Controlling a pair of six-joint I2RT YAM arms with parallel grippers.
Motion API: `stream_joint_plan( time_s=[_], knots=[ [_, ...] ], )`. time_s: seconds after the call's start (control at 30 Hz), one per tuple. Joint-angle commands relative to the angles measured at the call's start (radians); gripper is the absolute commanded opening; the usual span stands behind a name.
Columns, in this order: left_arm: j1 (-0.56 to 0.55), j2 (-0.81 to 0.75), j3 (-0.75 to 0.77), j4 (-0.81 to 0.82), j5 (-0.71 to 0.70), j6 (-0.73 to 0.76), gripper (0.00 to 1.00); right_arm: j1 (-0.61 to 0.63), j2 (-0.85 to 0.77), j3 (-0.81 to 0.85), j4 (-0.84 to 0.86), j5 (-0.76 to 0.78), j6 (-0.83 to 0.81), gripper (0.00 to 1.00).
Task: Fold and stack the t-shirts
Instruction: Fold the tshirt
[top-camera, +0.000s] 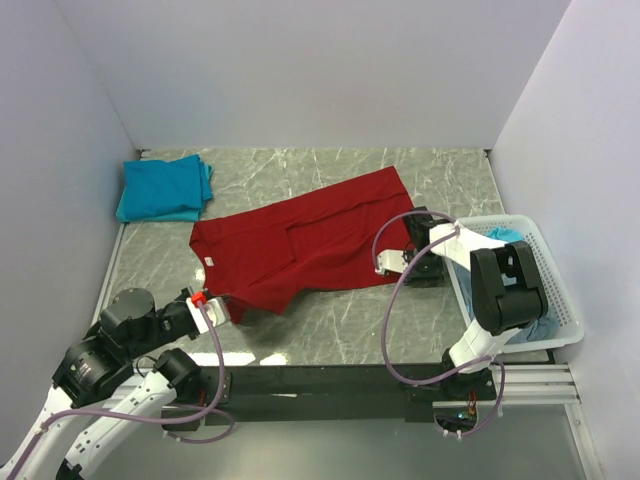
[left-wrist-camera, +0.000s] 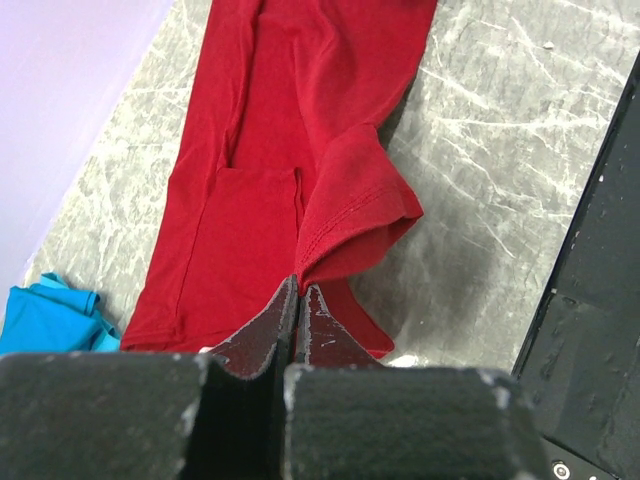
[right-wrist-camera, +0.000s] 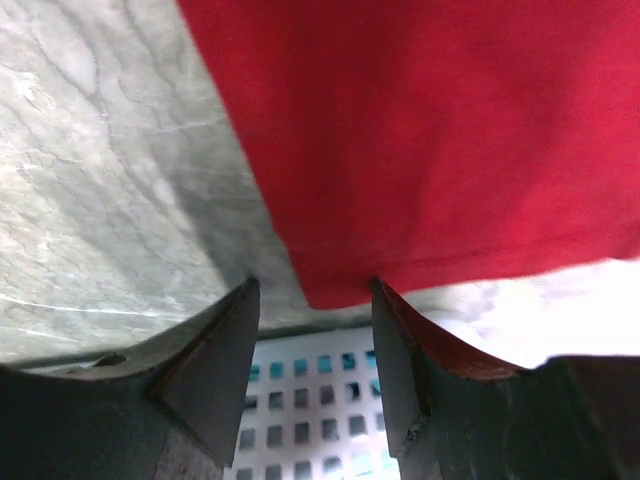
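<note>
Grey marbled table (top-camera: 330, 170), plain white walls (top-camera: 300, 70).

Top view: red t-shirt (top-camera: 310, 245) spread flat mid-table, lying diagonal, with one fold line down the body. There's a small white tag on its left edge, too small to read. Folded teal t-shirts (top-camera: 165, 188) are stacked well left of and behind the red shirt, not touching it. White lattice basket (top-camera: 562, 295) sits just right of the red shirt, with teal cloth (top-camera: 505, 235) inside. Left gripper (top-camera: 215, 305) is at the shirt's near-left edge, right gripper (top-camera: 395, 262) at its right corner.

Left wrist: left gripper (left-wrist-camera: 300, 300) has its fingers pressed together, pinching the red t-shirt (left-wrist-camera: 260, 150) at a stitched sleeve hem that's lifted and curled. A teal t-shirt (left-wrist-camera: 45, 315) shows left of the red one.

Right wrist: right gripper (right-wrist-camera: 315, 330) has its fingers spread, and the corner of the red t-shirt (right-wrist-camera: 430, 140) sits between them, not clamped. Basket lattice (right-wrist-camera: 310, 400) is visible under the fingers
</note>
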Motion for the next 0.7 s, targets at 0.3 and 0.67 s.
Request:
stream_joint_plan(
  time_s=[0.3,0.67],
  knots=[
    [-0.003,0.012,-0.011,0.072,0.038,0.003,0.00,0.006,0.081,0.005,0.057,0.058,0.030,0.39],
    [-0.003,0.020,-0.023,0.095,0.064,0.000,0.00,0.007,0.032,0.092,-0.019,0.035,0.058,0.13]
  ],
)
